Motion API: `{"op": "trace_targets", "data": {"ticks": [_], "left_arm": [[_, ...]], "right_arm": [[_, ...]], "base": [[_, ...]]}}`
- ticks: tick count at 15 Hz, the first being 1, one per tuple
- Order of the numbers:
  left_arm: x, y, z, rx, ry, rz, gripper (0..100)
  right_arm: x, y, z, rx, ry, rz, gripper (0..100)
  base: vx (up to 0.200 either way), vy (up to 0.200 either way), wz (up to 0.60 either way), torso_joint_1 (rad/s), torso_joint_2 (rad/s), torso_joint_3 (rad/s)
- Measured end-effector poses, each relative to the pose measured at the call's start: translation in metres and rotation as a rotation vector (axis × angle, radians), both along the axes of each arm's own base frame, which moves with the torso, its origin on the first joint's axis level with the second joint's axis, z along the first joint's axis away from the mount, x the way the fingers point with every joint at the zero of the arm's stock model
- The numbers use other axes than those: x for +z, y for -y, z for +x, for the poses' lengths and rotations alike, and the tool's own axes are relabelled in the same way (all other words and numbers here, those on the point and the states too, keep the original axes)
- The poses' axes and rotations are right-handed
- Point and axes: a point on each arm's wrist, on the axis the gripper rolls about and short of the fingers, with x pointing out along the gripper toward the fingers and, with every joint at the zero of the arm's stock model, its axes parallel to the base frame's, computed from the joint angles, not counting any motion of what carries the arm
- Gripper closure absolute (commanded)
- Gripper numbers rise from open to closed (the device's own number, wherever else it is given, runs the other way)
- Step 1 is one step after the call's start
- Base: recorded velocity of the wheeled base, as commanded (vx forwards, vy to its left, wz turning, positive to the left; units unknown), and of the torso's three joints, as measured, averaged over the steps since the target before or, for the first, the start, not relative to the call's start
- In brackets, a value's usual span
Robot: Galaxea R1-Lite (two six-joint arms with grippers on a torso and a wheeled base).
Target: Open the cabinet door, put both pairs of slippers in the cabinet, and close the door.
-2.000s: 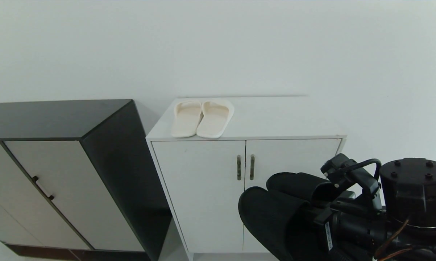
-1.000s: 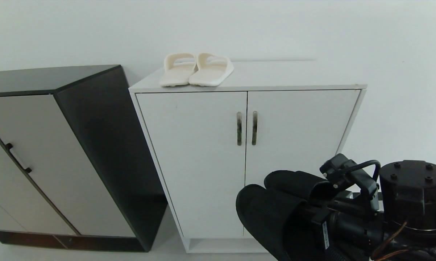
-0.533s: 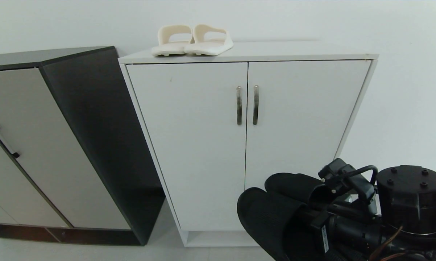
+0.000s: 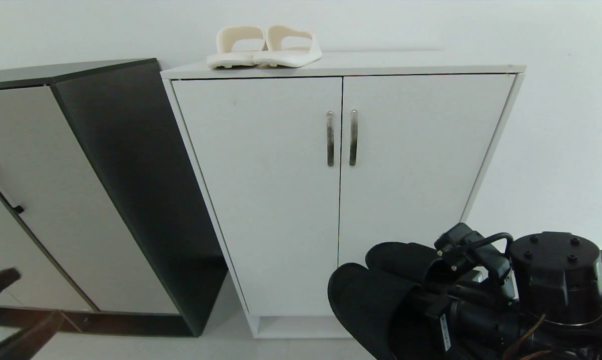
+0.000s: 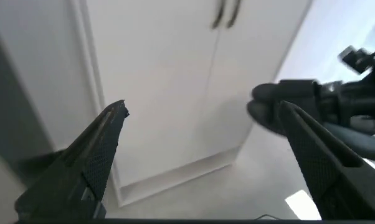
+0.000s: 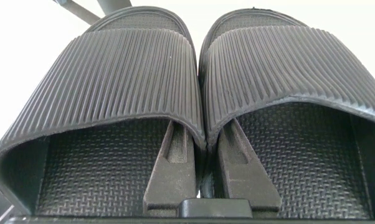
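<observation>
We are clamping our right gripper (image 6: 203, 134) on the pair of black ribbed rubber slippers (image 6: 137, 81), one finger inside each slipper, pinching their touching inner walls together. The pair is hanging low at the right, near us, in front of the right door (image 4: 421, 150) of the white two-door cabinet (image 4: 260, 200). Our left gripper (image 5: 203, 107) is gaping wide, low at the left. Both doors are sitting shut, their metal bar handles (image 4: 330, 138) side by side. The cream open-toe slippers (image 4: 265, 47) are lying on the cabinet's top, towards its left end. A black-sided cabinet (image 4: 130, 175) is standing just to the left, against a white wall (image 4: 481, 25).
</observation>
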Motion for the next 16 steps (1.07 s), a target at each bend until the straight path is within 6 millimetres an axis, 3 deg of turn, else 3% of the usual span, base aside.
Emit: {"op": "trace_targets", "data": {"ticks": [2,6,13,16], "left_arm": [[0.018,0.014,0.039,-0.125,0.021,-0.016,0],[0.053,0.075,0.097,-0.424,0.055,-0.036,0],[0.069,0.176,0.180,-0.566,0.071,-0.014,0],[0.074,0.205,0.205,-0.656,0.023,-0.092,0]], "right_arm": [[0.001,0.000,0.000,0.005,0.009,0.010,100],[0.003,-0.003,0.003,0.009,0.037,0.043,100],[0.000,-0.005,0.005,0.006,0.036,0.041,100],[-0.001,-0.005,0.005,0.006,0.035,0.039,100]], "base": [[0.000,0.000,0.00,0.000,0.00,0.000],[0.000,0.000,0.00,0.000,0.00,0.000],[0.000,0.000,0.00,0.000,0.00,0.000],[0.000,0.000,0.00,0.000,0.00,0.000]]}}
